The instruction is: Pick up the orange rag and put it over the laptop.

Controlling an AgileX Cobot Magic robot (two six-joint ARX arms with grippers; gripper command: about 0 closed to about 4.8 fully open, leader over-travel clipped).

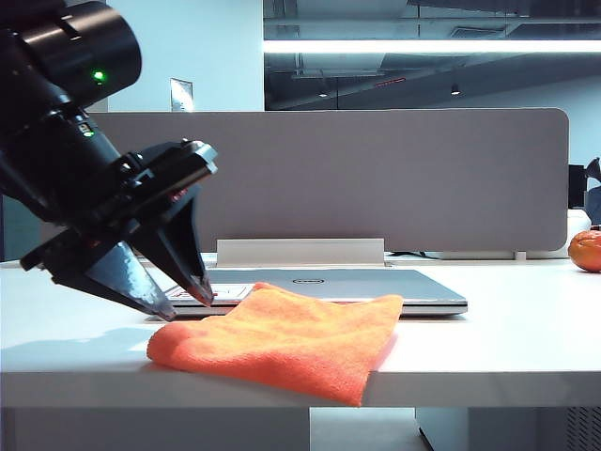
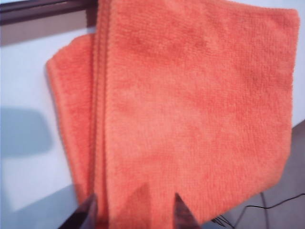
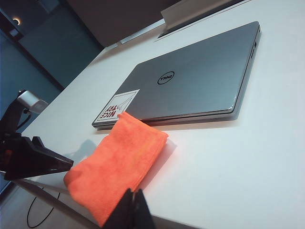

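The orange rag (image 1: 282, 340) (image 3: 116, 166) lies folded at the table's front edge. One corner rests against the front of the shut silver laptop (image 1: 376, 282) (image 3: 195, 81), beside its sticker (image 3: 116, 106), and another corner hangs over the table edge. My left gripper (image 1: 185, 303) (image 2: 136, 214) hovers at the rag's left end, angled down, open, with nothing between its fingers. In the left wrist view the rag (image 2: 190, 109) fills the picture just beyond the fingertips (image 2: 89, 212). My right gripper (image 3: 133, 198) is shut and empty, off to the near side of the rag.
A grey partition (image 1: 376, 178) stands behind the laptop. A small round orange fruit (image 1: 586, 250) sits at the far right of the white table (image 1: 516, 348). The left arm's dark body (image 3: 33, 160) shows by the table's corner in the right wrist view.
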